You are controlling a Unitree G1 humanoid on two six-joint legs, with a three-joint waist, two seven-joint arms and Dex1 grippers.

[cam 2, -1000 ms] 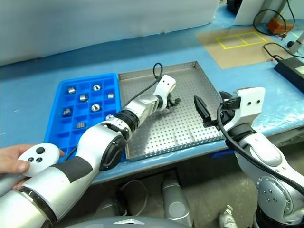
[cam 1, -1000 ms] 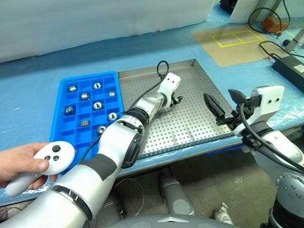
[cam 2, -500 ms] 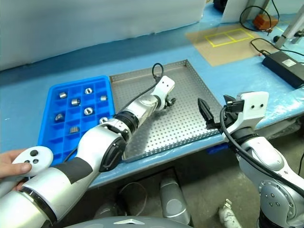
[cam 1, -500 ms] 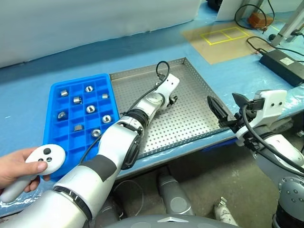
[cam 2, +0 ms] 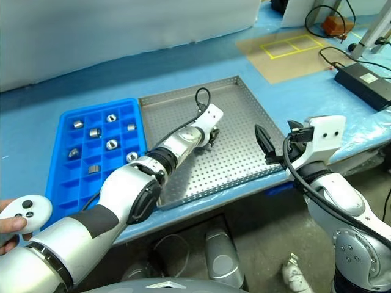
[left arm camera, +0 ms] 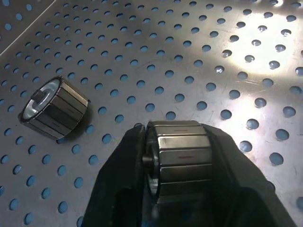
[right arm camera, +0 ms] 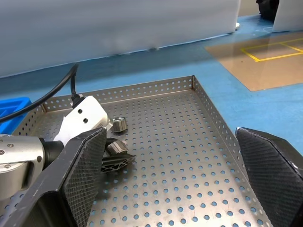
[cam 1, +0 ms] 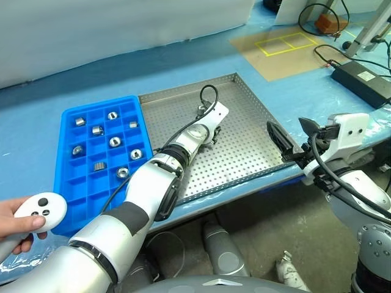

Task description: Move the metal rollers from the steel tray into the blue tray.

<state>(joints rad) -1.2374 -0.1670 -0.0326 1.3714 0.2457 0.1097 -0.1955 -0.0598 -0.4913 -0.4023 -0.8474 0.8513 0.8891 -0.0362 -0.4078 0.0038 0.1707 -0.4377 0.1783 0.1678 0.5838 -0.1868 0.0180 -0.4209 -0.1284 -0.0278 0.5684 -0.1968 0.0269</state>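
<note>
While the head views were read first, the steel tray (cam 1: 244,152) was noted lying on a blue table cover (cam 1: 36,97), with the blue tray (cam 1: 67,177) touching its left rim. Nine metal rollers (cam 1: 115,141) were counted in the blue tray's compartments, each apart from the others, all well left of the steel tray. The left gripper (cam 1: 206,135) was seen low over the steel tray's perforated floor, in its left half toward the far rim. The right gripper (cam 1: 292,139) was held above the steel tray's near right corner, fingers spread wide with nothing between them. A person's hand (cam 1: 13,223) holding a white controller (cam 1: 38,212) was recorded well to the left of the steel tray, near the blue tray's front corner.

Left wrist view: the two black fingers (left arm camera: 118,184) were seen closed on a roller (left arm camera: 180,161), gripped by its flat ends and lying on its side on the steel tray's floor. A second roller (left arm camera: 54,109) lay on its side just beside it on the same floor, apart from the fingers.

Right wrist view: the right gripper's fingers (right arm camera: 83,175) were seen far apart. Between them the left gripper appeared on the steel tray's floor, one roller (right arm camera: 116,147) in its grip, another (right arm camera: 119,125) just beyond it toward the tray's far rim.
</note>
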